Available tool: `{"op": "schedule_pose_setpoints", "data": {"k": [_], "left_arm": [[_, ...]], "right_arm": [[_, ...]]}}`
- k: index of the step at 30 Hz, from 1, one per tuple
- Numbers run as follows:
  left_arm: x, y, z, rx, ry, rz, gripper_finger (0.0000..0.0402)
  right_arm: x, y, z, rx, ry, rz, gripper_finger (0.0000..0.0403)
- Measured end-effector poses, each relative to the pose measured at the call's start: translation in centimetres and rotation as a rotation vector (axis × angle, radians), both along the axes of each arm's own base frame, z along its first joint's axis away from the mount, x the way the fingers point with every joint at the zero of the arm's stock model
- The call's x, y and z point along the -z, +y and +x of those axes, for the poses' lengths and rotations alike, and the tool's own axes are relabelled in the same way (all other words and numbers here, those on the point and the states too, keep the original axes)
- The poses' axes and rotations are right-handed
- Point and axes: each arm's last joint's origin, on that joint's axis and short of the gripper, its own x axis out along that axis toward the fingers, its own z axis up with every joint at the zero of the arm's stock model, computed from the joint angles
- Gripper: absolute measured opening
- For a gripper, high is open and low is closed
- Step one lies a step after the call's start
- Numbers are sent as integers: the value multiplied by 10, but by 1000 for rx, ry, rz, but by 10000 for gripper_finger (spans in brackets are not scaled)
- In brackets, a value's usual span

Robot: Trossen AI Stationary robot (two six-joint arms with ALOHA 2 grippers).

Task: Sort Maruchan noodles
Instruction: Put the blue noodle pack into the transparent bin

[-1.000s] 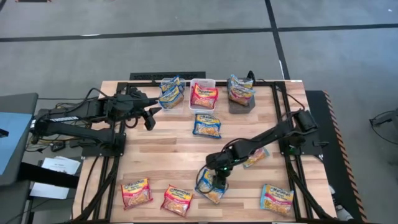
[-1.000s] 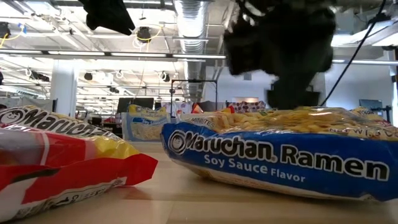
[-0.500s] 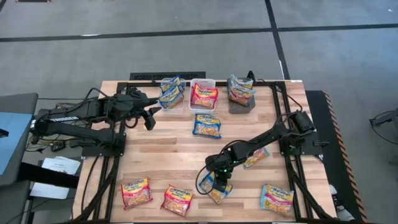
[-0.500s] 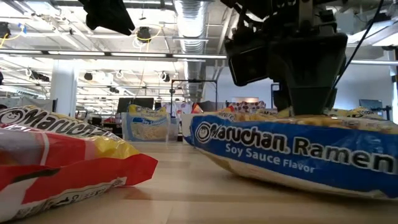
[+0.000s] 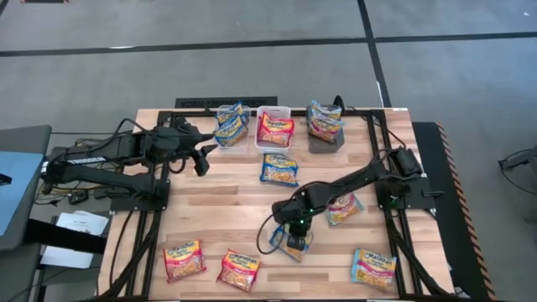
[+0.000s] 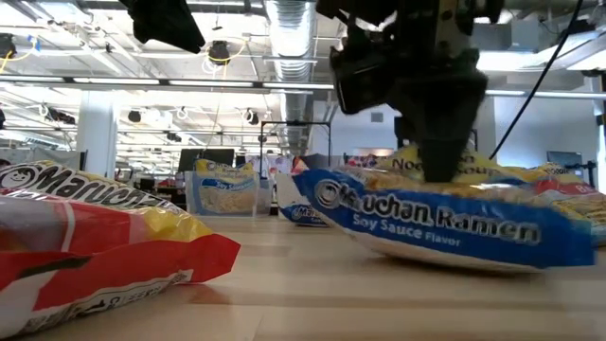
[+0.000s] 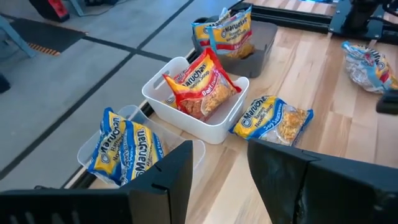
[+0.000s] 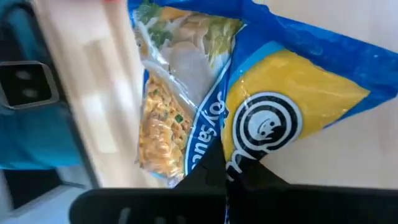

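One blue soy-sauce packet (image 5: 289,242) is off the table now, pinched in the right gripper (image 5: 295,237) near the front edge; a second ago it lay flat under that gripper, and in the low view it now hangs tilted with its near end (image 6: 436,220) clear of the wood. The fingers are closed tight on the packet's middle, as the right wrist view shows, with the wrapper (image 8: 249,99) bunched against them. The arm has also drawn a little toward the table's centre, and another packet (image 5: 343,207) beside it is now uncovered.

That means the pick has worked, and the carry to a bin can begin. Blue packets already stand in the clear bin (image 5: 232,123) at the back left, so I judge that is where this one belongs; the white bin (image 5: 274,127) holds a red one and the grey bin (image 5: 325,122) more.

The left gripper (image 5: 201,159) waits near the clear bin with its fingers (image 7: 163,180) apart and nothing between them. A blue packet (image 5: 279,169) lies loose mid-table, and three more (image 5: 184,258) sit along the front edge, so much sorting remains.
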Motion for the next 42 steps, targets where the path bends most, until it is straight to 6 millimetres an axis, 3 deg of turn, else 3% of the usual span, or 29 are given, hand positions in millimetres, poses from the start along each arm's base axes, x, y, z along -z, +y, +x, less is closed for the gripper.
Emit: {"op": "schedule_pose_setpoints", "data": {"k": [9, 21, 32, 42], "left_arm": [[0, 5, -1, -35, -5, -5, 143], [7, 22, -8, -122, 24, -108, 147], [8, 29, -10, -90, -46, -298, 146], [5, 30, -5, -65, -127, -370, 146]], "right_arm": [[-48, -35, 15, -44, -13, -217, 5], [-107, -80, 35, -129, -206, -437, 6], [-125, -127, 43, -135, -285, -681, 6], [-133, -138, 54, -189, -416, -812, 6]]}}
